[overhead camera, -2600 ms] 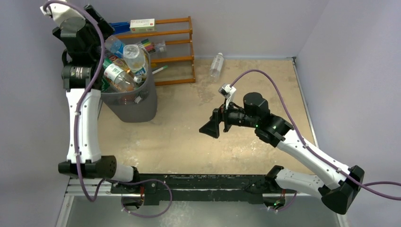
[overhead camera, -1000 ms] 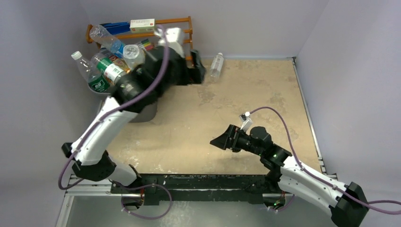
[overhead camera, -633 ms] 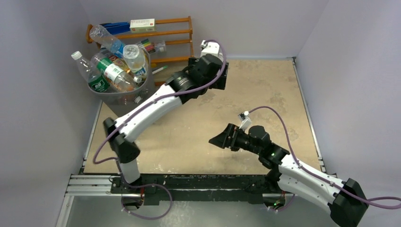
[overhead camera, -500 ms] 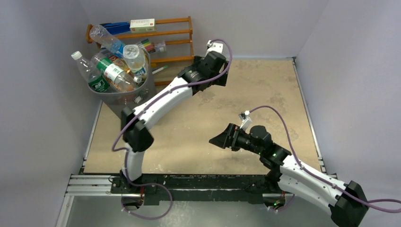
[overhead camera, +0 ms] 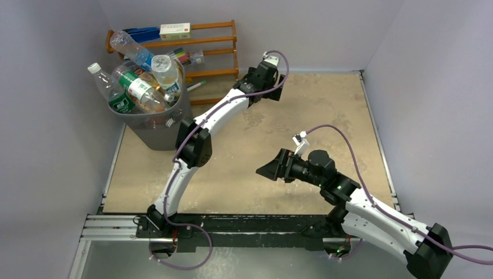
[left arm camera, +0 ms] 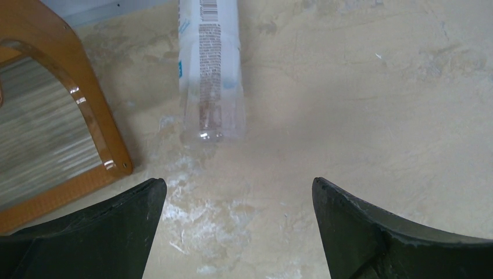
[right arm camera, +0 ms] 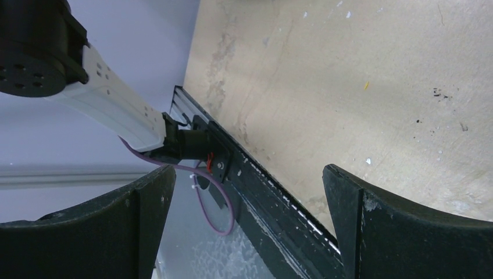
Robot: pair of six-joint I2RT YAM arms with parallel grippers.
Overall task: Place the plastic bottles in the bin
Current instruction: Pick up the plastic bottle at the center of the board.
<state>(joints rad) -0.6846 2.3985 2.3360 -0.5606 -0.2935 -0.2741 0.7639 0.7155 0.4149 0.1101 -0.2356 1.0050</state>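
At the far left, the bin (overhead camera: 158,132) is heaped above its rim with plastic bottles (overhead camera: 139,87), some leaning out over the edge. The wooden rack (overhead camera: 215,40) stands just behind it against the far wall. Right of the rack, one clear bottle (left arm camera: 210,75) lies on its side on the table (left arm camera: 378,116), its length running away from the left gripper (left arm camera: 237,187). That gripper's jaws stand wide apart with nothing between them. From above, the wrist hides this bottle.

We judge the step in hand to be the reach for it. In the wrist view the bottle sits left of the midline between the fingers, base end nearer. We should therefore shift left and forward until its labelled middle lies between the fingers, then come down. The rack's foot is near on that side, and we should keep the left finger off it. The bottle is round and looks light, so it would likely roll if nudged; both fingers should meet it together.

Further right, the right gripper (overhead camera: 268,170) hovers over mid-table, fully open and empty, well apart from the bottle.
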